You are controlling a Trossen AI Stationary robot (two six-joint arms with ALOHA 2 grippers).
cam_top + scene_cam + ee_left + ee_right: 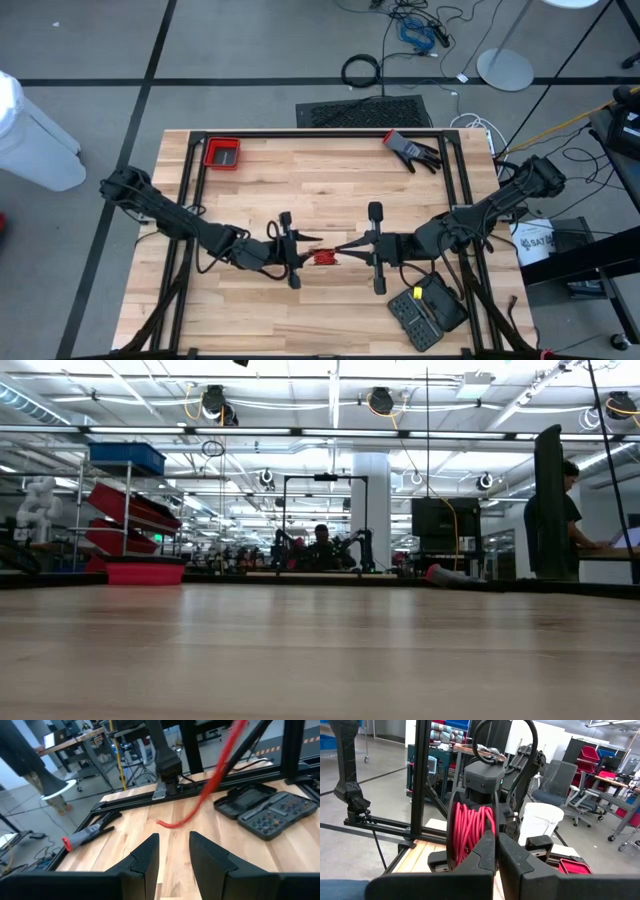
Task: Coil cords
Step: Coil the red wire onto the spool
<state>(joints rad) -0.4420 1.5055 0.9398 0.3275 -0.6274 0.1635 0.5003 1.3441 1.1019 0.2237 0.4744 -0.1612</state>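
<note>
One thin red cord [470, 832], light and limp (likely snag-prone), sits wound on a black disc clamped by the right hand; left hand, fingers apart, faces its free strand.

Grey floor [90, 50] crossed by dark lines, 1 white column [371, 510], ceiling lights, red bins on shelving [125, 510].
</note>
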